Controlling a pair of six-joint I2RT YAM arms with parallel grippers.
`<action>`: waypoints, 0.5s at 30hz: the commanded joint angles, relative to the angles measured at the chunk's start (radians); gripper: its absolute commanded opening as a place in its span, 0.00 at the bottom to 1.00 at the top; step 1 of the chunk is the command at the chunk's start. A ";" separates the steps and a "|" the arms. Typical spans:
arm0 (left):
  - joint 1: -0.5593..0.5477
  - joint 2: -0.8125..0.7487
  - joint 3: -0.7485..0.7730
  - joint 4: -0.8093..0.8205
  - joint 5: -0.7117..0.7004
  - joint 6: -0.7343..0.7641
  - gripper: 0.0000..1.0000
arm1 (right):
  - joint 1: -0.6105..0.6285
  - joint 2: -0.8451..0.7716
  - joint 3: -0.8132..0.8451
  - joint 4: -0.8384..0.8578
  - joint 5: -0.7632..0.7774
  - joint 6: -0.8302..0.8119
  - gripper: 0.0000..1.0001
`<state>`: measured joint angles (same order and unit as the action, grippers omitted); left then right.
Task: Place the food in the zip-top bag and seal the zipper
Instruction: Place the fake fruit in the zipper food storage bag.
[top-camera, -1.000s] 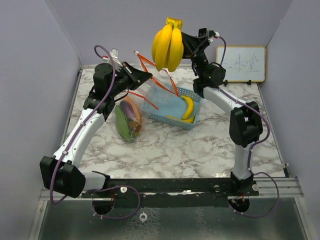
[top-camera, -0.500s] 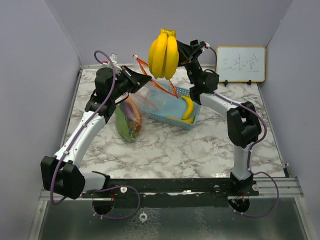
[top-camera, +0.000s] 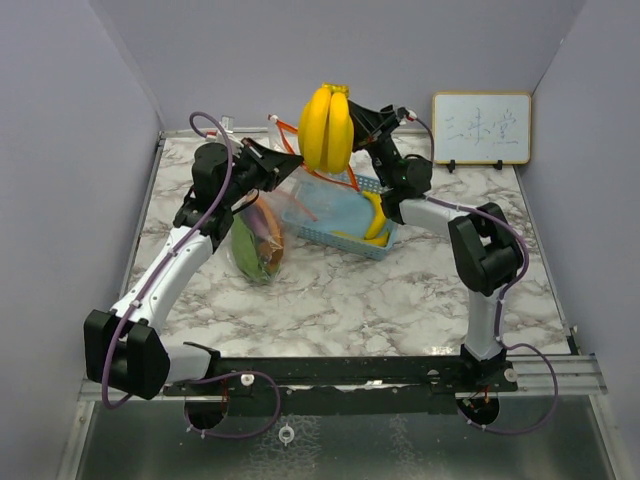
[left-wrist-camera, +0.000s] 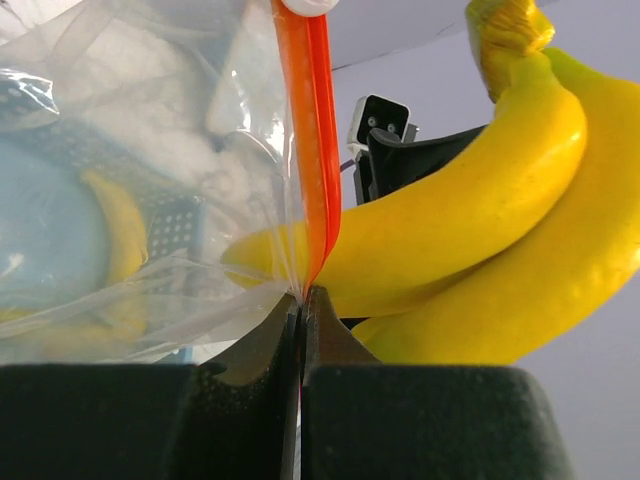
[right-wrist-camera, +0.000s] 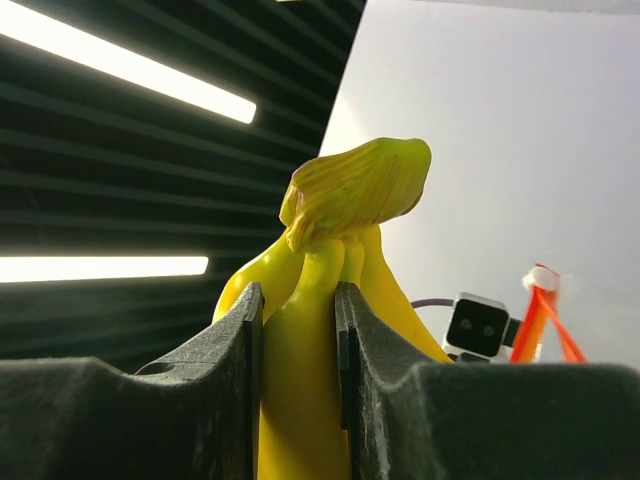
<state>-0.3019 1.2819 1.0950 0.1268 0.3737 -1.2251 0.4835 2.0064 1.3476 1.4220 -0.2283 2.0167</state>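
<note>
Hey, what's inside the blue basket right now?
At least one yellow banana lies against the right wall of the blue basket. The clear zip-top bag covers its left end, so anything there cannot be made out.

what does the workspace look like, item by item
surface: white marble tabletop
job's things: yellow banana bunch held high beside the open clear zip-top bag with orange zipper; green, purple and orange produce in the bag's bottom
clutter: blue plastic mesh basket, one loose yellow banana in it
grippers: left gripper shut on the bag's rim; right gripper shut on the bunch near its stem
cables: purple cables along both arms
surroundings: small whiteboard at back right
</note>
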 joint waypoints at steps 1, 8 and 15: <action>0.000 -0.043 -0.028 0.113 0.026 -0.067 0.00 | 0.010 -0.018 -0.045 0.161 0.013 -0.039 0.02; 0.008 -0.043 -0.023 0.088 0.063 -0.068 0.00 | 0.007 0.028 -0.078 0.171 0.067 -0.013 0.02; 0.010 -0.052 -0.059 0.086 0.088 -0.081 0.00 | -0.027 0.072 0.010 0.158 0.102 -0.002 0.02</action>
<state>-0.2985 1.2747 1.0561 0.1688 0.4110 -1.2751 0.4824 2.0483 1.2915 1.4220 -0.1944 2.0117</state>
